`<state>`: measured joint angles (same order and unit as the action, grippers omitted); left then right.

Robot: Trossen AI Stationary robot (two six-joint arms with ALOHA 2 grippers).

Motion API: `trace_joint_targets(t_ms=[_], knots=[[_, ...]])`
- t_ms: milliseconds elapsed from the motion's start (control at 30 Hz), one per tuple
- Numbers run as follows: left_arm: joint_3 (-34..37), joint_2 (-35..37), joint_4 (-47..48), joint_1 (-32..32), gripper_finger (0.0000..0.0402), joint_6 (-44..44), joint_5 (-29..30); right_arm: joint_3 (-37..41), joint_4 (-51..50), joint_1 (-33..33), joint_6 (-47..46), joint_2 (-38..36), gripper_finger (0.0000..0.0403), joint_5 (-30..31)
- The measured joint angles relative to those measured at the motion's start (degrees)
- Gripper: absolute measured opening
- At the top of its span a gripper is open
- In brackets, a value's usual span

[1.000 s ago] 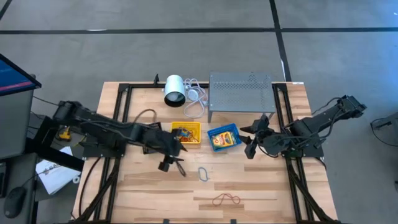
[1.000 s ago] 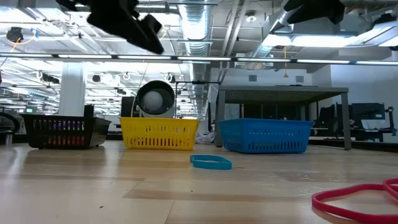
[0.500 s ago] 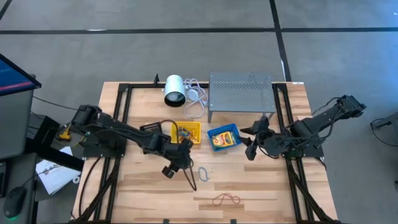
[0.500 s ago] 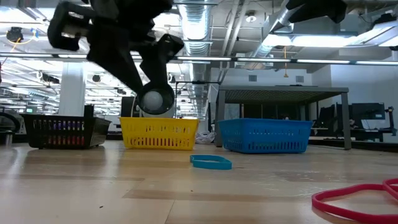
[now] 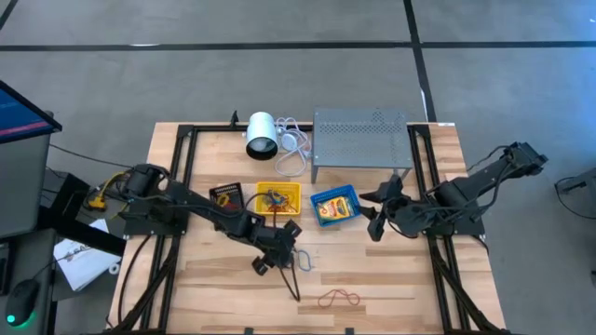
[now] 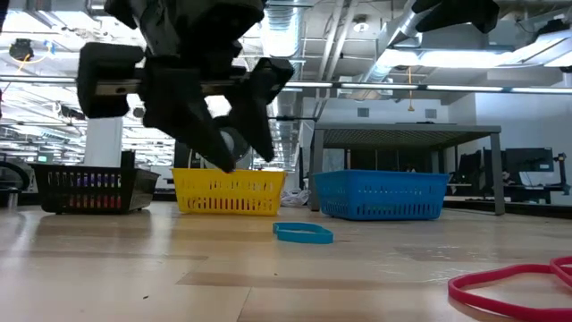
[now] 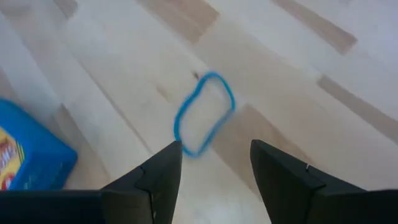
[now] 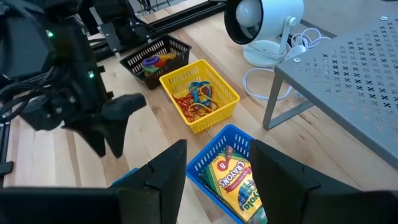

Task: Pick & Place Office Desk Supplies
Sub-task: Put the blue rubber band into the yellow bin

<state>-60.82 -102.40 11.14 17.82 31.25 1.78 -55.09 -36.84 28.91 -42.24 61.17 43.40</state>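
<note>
A blue rubber-band loop point(image 5: 304, 261) point(image 7: 204, 114) lies flat on the wooden table, near its middle. My left gripper point(image 5: 291, 249) point(image 7: 214, 155) hangs open just above and left of it, slanting down; in the low view the left gripper point(image 6: 243, 159) is well clear of the blue loop point(image 6: 304, 233). A red rubber band point(image 5: 337, 299) lies nearer the front edge. Coloured bands fill the yellow tray point(image 5: 277, 200). A crayon box point(image 8: 236, 177) lies in the blue tray point(image 5: 335, 205). My right gripper point(image 5: 375, 212) point(image 8: 217, 162) waits open, raised at the right of the blue tray.
A black tray point(image 5: 226, 197) with small coloured pieces stands left of the yellow tray. At the back are a white cylinder with cable point(image 5: 262, 133) and a grey perforated rack point(image 5: 361, 140). Black frame rails point(image 5: 177, 186) run along both table sides.
My left gripper has gone toward the table's right and near edges and come down toward the blue loop, rolling as it went. Its fingers stay open. The black tray, covered by the arm before, now shows. The bands and trays have kept their places.
</note>
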Motion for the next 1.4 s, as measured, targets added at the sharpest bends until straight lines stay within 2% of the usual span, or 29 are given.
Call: trace_joint_targets(t_ms=[433,600,767,1167,1267,1400], knots=[[0.0,-6.2,-7.2,0.2,0.0186,4.0,0.7,0.1,0.9,0.0,-1.3,4.8,0.017,-0.3],[0.0,-7.5,-7.0,0.2,0.0181,6.1,-0.2,0.1,2.5,0.0,-1.3,5.8,0.017,-1.7],[-0.6,-8.5,-6.3,0.1,0.0145,6.3,-1.5,0.1,4.3,0.0,-1.3,6.7,0.017,-2.4],[-1.5,-9.0,-8.1,0.0,0.0023,6.2,-1.8,0.1,7.3,0.9,-1.3,7.5,0.017,-3.2],[-1.5,-9.0,-7.8,-0.5,0.0006,6.2,-2.0,0.1,8.2,1.4,-1.3,7.4,0.017,-3.1],[-1.5,-9.0,-7.0,-1.0,0.0009,6.1,-1.9,0.1,9.6,2.0,-1.2,7.4,0.017,-3.1]])
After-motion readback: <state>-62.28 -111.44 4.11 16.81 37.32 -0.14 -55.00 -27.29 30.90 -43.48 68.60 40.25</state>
